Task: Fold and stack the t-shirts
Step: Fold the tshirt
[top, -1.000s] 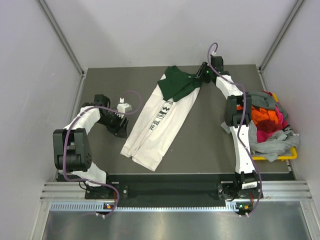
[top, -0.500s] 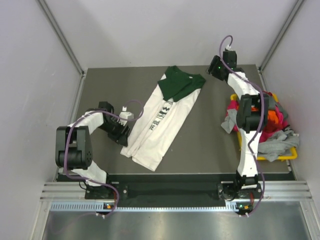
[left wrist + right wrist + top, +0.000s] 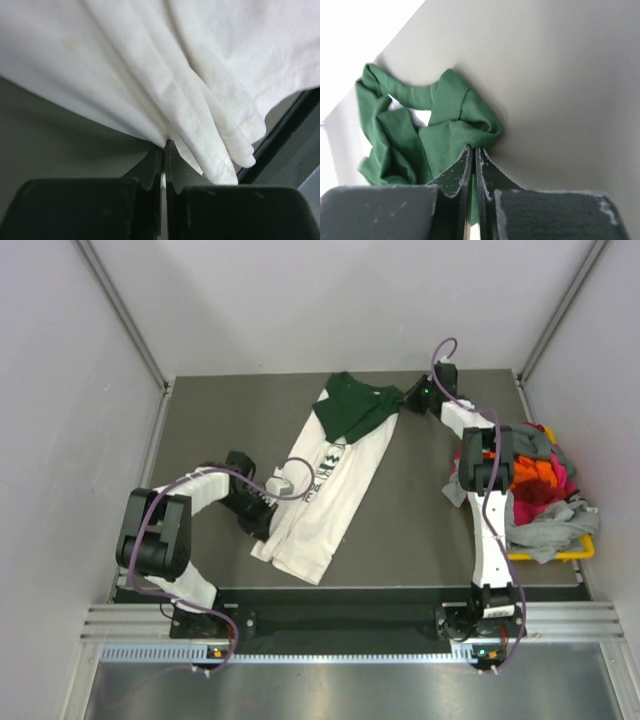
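Grey table [image 3: 420, 510]: I see yellow bin [image 3: 560, 556] at right, heaped with grey, orange, pink tees [image 3: 535, 480]. White t-shirt [image 3: 330, 490] mid-table, long axis diagonal, green end far-right. Left gripper [image 3: 163, 146] pinches hem, right gripper [image 3: 473, 150] green end.

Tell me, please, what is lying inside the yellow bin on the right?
A loose heap of t-shirts, grey, orange, pink and red, spills over the yellow bin. Its floor and any lower shirts are covered; only a rim strip shows.

A robotics lab test cell: bare white walls [image 3: 330, 300] box in a grey table [image 3: 420, 520], with cabled robot arms [image 3: 487, 530] bolted to a metal rail [image 3: 120, 622].
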`<state>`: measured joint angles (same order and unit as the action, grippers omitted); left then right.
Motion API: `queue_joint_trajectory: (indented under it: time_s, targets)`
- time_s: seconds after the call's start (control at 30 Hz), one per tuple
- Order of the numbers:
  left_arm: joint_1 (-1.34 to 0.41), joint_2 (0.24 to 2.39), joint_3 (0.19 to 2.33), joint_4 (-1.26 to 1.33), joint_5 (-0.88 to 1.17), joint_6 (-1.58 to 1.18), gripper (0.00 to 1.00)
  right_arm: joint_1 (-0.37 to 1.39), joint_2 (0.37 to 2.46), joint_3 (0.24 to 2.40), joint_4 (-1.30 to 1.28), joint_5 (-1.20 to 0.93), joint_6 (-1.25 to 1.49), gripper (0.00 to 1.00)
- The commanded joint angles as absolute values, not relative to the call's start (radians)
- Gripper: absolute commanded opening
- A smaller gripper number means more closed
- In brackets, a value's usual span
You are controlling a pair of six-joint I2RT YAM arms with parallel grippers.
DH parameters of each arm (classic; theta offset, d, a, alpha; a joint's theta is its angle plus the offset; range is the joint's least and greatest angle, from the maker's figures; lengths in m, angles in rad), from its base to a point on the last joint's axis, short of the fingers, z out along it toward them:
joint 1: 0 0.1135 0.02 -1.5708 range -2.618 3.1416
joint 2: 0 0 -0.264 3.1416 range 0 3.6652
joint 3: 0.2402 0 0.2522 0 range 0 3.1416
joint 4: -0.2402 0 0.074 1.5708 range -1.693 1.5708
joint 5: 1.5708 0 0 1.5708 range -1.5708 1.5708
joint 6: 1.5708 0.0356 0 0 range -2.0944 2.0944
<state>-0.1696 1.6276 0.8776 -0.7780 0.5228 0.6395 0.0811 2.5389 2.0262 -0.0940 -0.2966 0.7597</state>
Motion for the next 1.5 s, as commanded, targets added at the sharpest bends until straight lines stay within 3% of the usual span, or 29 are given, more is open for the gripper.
queue_joint_trajectory:
  time_s: [0.0, 0.17, 0.23, 0.27, 0.37, 0.47, 0.53, 0.77, 0.9, 1.03, 1.2, 1.27, 1.3, 1.33, 1.4, 1.43, 1.47]
  targets:
    - [-0.279, 1.663, 0.802, -0.825, 0.538, 0.730, 0.01, 0.097, 2.640, 2.200, -0.009, -0.350, 0.877, 0.00]
    - [-0.481, 1.594, 0.804, -0.813, 0.552, 0.723, 0.01, 0.115, 2.757, 2.411, 0.032, -0.325, 0.969, 0.01]
    - [-0.532, 1.566, 0.810, -0.804, 0.548, 0.703, 0.07, 0.112, 2.738, 2.402, 0.025, -0.302, 0.959, 0.14]
    - [-0.532, 1.556, 0.811, -0.808, 0.545, 0.700, 0.18, 0.109, 2.703, 2.395, 0.002, -0.282, 0.910, 0.32]
    - [-0.531, 1.491, 0.798, -0.828, 0.473, 0.684, 0.35, 0.095, 2.563, 2.285, -0.089, -0.264, 0.789, 0.58]
    - [-0.523, 1.425, 0.802, -0.885, 0.430, 0.670, 0.50, 0.092, 2.359, 2.088, -0.144, -0.204, 0.659, 0.68]
    - [-0.517, 1.399, 0.827, -0.907, 0.420, 0.660, 0.57, 0.106, 2.243, 1.909, -0.169, -0.170, 0.605, 0.70]
    - [-0.473, 1.226, 0.821, -0.888, 0.353, 0.601, 0.59, 0.260, 1.664, 1.199, -0.167, -0.098, 0.531, 0.73]
    - [-0.446, 1.167, 0.782, -0.839, 0.336, 0.563, 0.59, 0.406, 1.468, 0.955, -0.239, -0.071, 0.577, 0.75]
    - [-0.442, 1.100, 0.784, -0.813, 0.350, 0.537, 0.60, 0.636, 1.338, 0.747, -0.241, -0.054, 0.710, 0.74]
    - [-0.442, 1.071, 0.785, -0.790, 0.370, 0.532, 0.61, 0.857, 1.322, 0.580, -0.152, -0.064, 0.899, 0.65]
    - [-0.440, 1.077, 0.785, -0.781, 0.368, 0.531, 0.61, 0.893, 1.371, 0.551, -0.063, -0.101, 0.955, 0.56]
    - [-0.442, 1.080, 0.785, -0.781, 0.367, 0.528, 0.61, 0.916, 1.385, 0.520, -0.039, -0.104, 0.972, 0.51]
    - [-0.442, 1.088, 0.785, -0.778, 0.365, 0.529, 0.61, 0.922, 1.403, 0.502, -0.005, -0.110, 1.001, 0.37]
    - [-0.442, 1.104, 0.787, -0.776, 0.364, 0.528, 0.61, 0.928, 1.404, 0.447, 0.063, -0.123, 1.026, 0.21]
    - [-0.442, 1.109, 0.787, -0.776, 0.367, 0.529, 0.61, 0.928, 1.387, 0.431, 0.081, -0.124, 1.049, 0.06]
    - [-0.442, 1.115, 0.790, -0.776, 0.374, 0.537, 0.60, 0.930, 1.367, 0.417, 0.072, -0.118, 1.055, 0.00]
